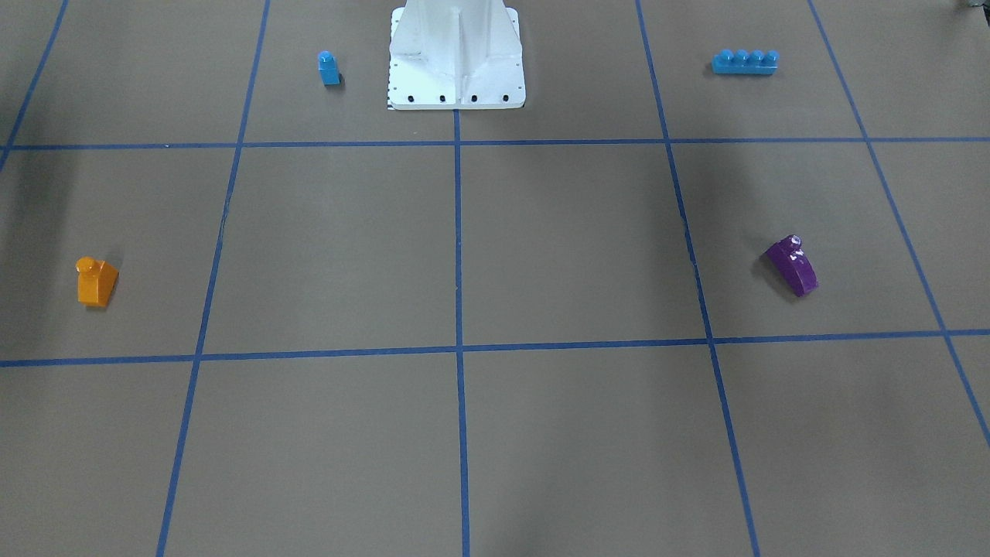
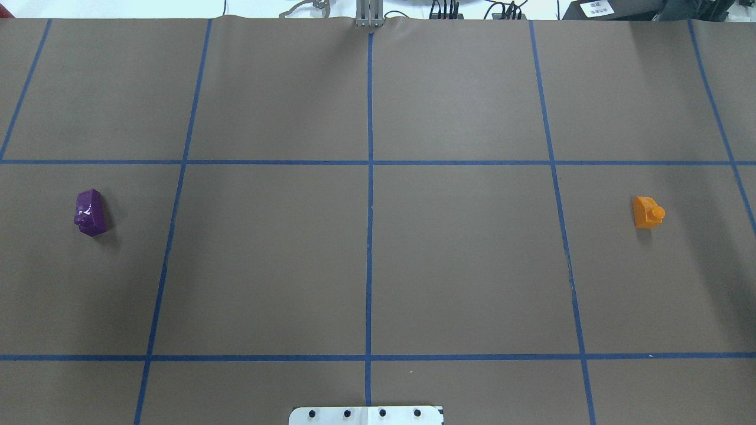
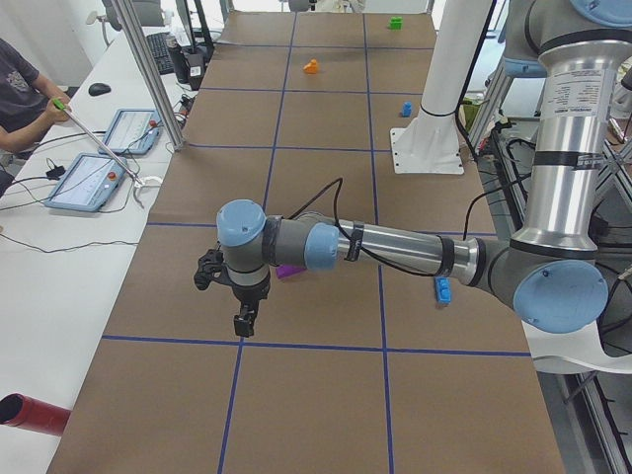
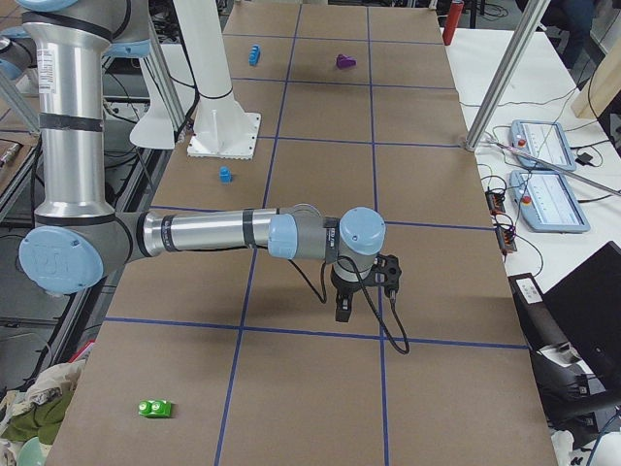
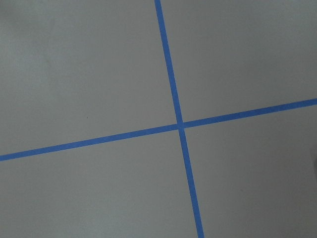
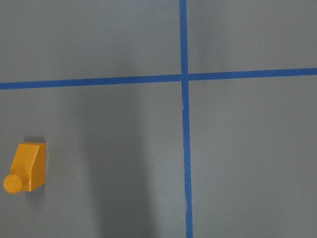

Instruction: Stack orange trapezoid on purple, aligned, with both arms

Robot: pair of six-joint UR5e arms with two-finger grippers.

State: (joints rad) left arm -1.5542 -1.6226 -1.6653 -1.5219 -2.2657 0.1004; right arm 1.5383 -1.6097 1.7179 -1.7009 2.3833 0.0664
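Soft, even light falls from overhead onto the brown bench (image 2: 460, 265), and no shadow has a hard edge. The purple brick (image 1: 792, 266) carries small white glints on its glossy top. The orange trapezoid (image 6: 28, 168) throws only a thin, faint shadow, and a broad blurred dark band runs down the right wrist view beside it. The front-facing view is slightly soft, with dim patches near its left edge. The blue tape lines (image 5: 171, 94) look crisp in the flatly lit left wrist view. In both side views the white desks look brightest.
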